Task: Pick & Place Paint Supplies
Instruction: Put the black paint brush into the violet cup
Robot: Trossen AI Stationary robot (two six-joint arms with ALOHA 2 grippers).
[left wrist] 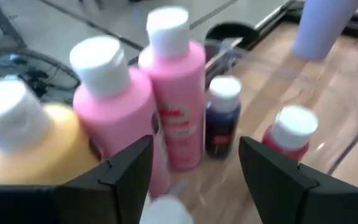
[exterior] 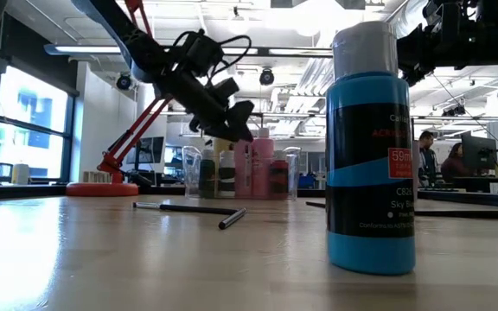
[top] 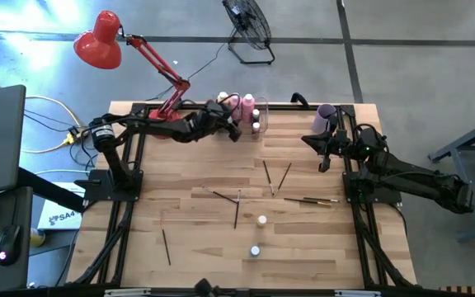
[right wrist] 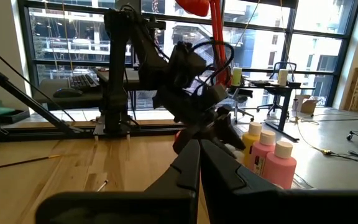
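A sky-blue paint bottle [exterior: 371,147] stands closest to the low camera, well away from the left gripper [top: 231,128], which hovers over the clear bin [top: 261,105] at the table's far edge. Its fingers are partly open and hold nothing. Directly beyond them stand two pink bottles [left wrist: 174,93], a yellow-orange bottle [left wrist: 27,143] and a few tiny capped ones, already in the bin. The right gripper [top: 324,162] waits shut and empty near the lilac cup [top: 326,116]. Several paintbrushes [top: 237,208] and two small white-capped bottles [top: 261,221] lie loose mid-table, so I judge the job roughly half done
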